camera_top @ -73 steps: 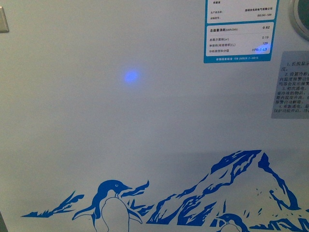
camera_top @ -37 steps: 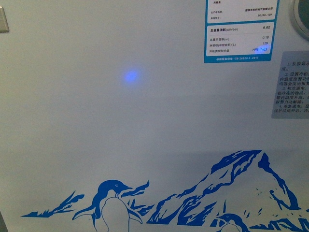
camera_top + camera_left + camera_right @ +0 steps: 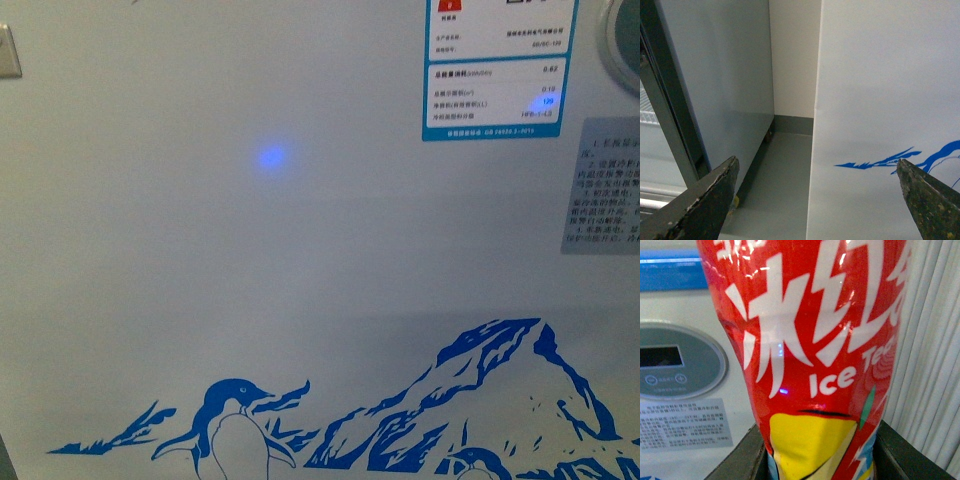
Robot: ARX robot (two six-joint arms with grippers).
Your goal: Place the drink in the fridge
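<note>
White fridge (image 3: 300, 260) panel fills the front view, close to the robot. The right gripper (image 3: 822, 452) is clenched on a red Ice Tea bottle (image 3: 815, 340), with a dark finger on each side of its lower body. Beyond the bottle is the fridge's round grey control panel (image 3: 675, 362). The left gripper (image 3: 816, 161) is spread wide and holds nothing, near the fridge's corner. A strip of grey floor (image 3: 785, 170) separates the fridge from a grey cabinet (image 3: 720, 75). A blue penguin decal (image 3: 400, 410) runs low across the front.
</note>
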